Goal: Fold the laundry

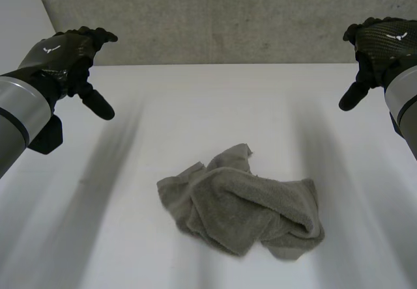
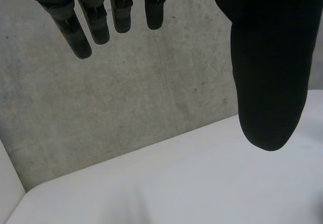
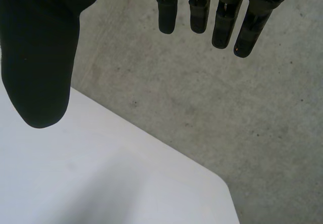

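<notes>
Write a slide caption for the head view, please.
The left hand and right hand hover open, wide apart, over the white table, a crumpled grey towel lying untouched on it.

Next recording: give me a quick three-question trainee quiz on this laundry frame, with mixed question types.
1. True or false: the left hand is gripping the towel.
2. How does the towel lie on the table? A) spread flat B) crumpled in a heap C) folded in a neat square
3. Fill in: the right hand has its fingers ____ (open or shut).

Key
1. False: the left hand is up at its side, apart from the towel, fingers straight.
2. B.
3. Open: the right wrist view shows straight fingers holding nothing.
</notes>
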You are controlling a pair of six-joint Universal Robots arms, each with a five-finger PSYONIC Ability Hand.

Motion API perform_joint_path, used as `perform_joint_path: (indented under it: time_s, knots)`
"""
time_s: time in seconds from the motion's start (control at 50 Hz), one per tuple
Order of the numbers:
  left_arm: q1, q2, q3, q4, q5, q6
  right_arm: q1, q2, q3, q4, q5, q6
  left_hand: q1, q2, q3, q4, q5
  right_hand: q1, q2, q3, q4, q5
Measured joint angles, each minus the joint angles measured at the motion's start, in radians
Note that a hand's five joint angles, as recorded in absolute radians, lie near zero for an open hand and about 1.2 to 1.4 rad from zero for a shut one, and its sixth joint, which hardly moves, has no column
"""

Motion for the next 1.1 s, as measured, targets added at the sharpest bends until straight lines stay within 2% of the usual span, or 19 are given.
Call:
perform_joint_path:
  time_s: [0.18,0.24,0.34,0.36,0.4,0.42,0.44,0.52,0.66,0.78,0.82,0.84,0.86,0.88,0.9,0.92,0.98,1.04,1.1]
  knots:
    - [-0.018,0.000,0.019,0.005,0.002,0.003,-0.018,-0.002,0.045,-0.003,-0.025,0.003,0.000,0.000,0.000,0.000,0.000,0.000,0.000,0.000,0.000,0.000]
    - [-0.024,-0.004,0.024,0.007,0.005,0.006,-0.019,-0.002,0.058,-0.004,-0.065,-0.012,0.000,0.001,0.000,0.000,0.000,0.000,0.000,0.000,0.000,0.000]
    - [-0.045,-0.030,0.025,0.016,0.034,0.012,-0.023,0.004,0.085,0.009,-0.214,-0.115,0.016,0.024,0.021,0.020,0.000,0.000,0.000,0.000,0.000,0.000]
    - [-0.056,-0.054,0.025,0.023,0.058,0.014,-0.026,0.014,0.094,0.023,-0.273,-0.169,0.017,0.026,0.022,0.024,0.000,0.000,0.000,0.000,0.000,0.000]
    - [-0.071,-0.100,0.025,0.032,0.100,0.019,-0.030,0.034,0.104,0.048,-0.339,-0.235,0.019,0.030,0.027,0.027,0.001,0.000,0.000,0.000,0.000,0.000]
    - [-0.071,-0.100,0.025,0.032,0.100,0.019,-0.030,0.034,0.104,0.048,-0.339,-0.235,0.019,0.030,0.027,0.027,0.001,0.000,0.000,0.000,0.000,0.000]
    - [-0.083,-0.152,0.026,0.037,0.140,0.026,-0.034,0.058,0.113,0.082,-0.391,-0.289,0.023,0.031,0.029,0.029,0.003,0.000,0.000,0.000,0.000,0.000]
    - [-0.100,-0.259,0.028,0.044,0.205,0.049,-0.040,0.117,0.120,0.165,-0.456,-0.348,0.023,0.033,0.030,0.030,0.003,0.000,0.000,0.000,0.000,0.000]
    - [-0.127,-0.422,0.024,0.047,0.250,0.136,-0.038,0.254,0.125,0.280,-0.495,-0.298,0.023,0.033,0.030,0.030,0.003,0.000,0.000,0.000,0.000,0.000]
    - [-0.160,-0.500,0.019,0.048,0.251,0.208,-0.031,0.335,0.123,0.294,-0.514,-0.214,0.045,0.054,0.052,0.054,0.019,0.000,0.000,0.000,0.000,0.000]
    - [-0.174,-0.521,0.022,0.048,0.250,0.225,-0.029,0.351,0.116,0.285,-0.518,-0.194,0.166,0.155,0.152,0.154,0.123,0.204,0.223,0.231,0.220,0.216]
    - [-0.181,-0.529,0.028,0.048,0.250,0.231,-0.029,0.357,0.109,0.275,-0.518,-0.186,0.286,0.278,0.275,0.277,0.233,0.241,0.282,0.269,0.258,0.251]
    - [-0.189,-0.537,0.035,0.048,0.250,0.237,-0.029,0.360,0.101,0.262,-0.518,-0.181,0.416,0.402,0.374,0.377,0.345,0.396,0.431,0.434,0.422,0.405]
    - [-0.202,-0.547,0.052,0.049,0.251,0.243,-0.028,0.361,0.082,0.233,-0.516,-0.173,0.504,0.480,0.476,0.455,0.421,0.660,0.777,0.771,0.761,0.721]
    - [-0.202,-0.547,0.052,0.049,0.251,0.243,-0.028,0.361,0.082,0.233,-0.516,-0.173,0.504,0.480,0.476,0.455,0.421,0.660,0.777,0.771,0.761,0.721]
    - [-0.215,-0.553,0.080,0.050,0.250,0.247,-0.027,0.353,0.053,0.186,-0.513,-0.169,0.802,0.800,0.797,0.799,0.768,0.738,0.914,0.908,0.904,0.859]
    - [-0.232,-0.549,0.151,0.058,0.241,0.246,-0.024,0.325,0.009,0.109,-0.509,-0.167,0.940,0.952,0.948,0.947,0.914,0.738,0.943,0.943,0.946,0.891]
    - [-0.241,-0.535,0.224,0.071,0.216,0.239,-0.018,0.286,-0.031,0.030,-0.502,-0.168,0.955,0.988,0.983,0.986,0.947,0.738,0.944,0.949,0.954,0.894]
    - [-0.248,-0.486,0.364,0.137,0.093,0.211,0.009,0.203,-0.089,-0.181,-0.450,-0.170,0.974,1.026,1.021,1.023,0.977,0.738,0.944,0.959,0.954,0.896]
